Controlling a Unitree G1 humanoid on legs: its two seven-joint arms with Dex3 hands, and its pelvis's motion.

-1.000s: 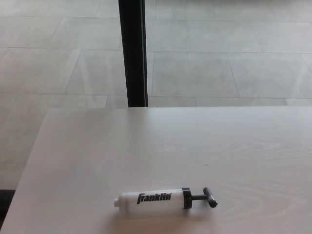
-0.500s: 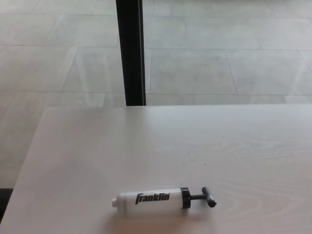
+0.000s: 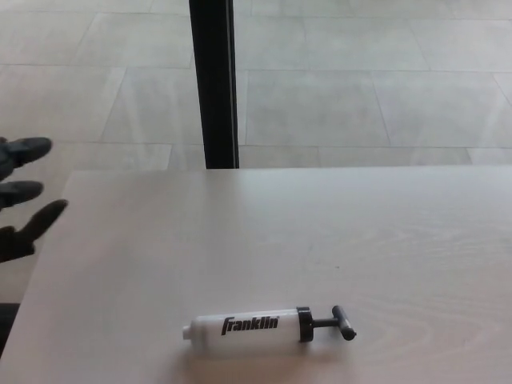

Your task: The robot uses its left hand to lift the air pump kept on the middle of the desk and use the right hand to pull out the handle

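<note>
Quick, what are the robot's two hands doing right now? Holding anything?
Left hand: open, fingers spread, holding nothing, off the desk's left edge.
Right hand: not in view.

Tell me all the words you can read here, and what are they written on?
"Franklin": black letters on the white barrel of the air pump lying on the desk.
No other words, numbers or signs can be seen anywhere else in the picture.
</note>
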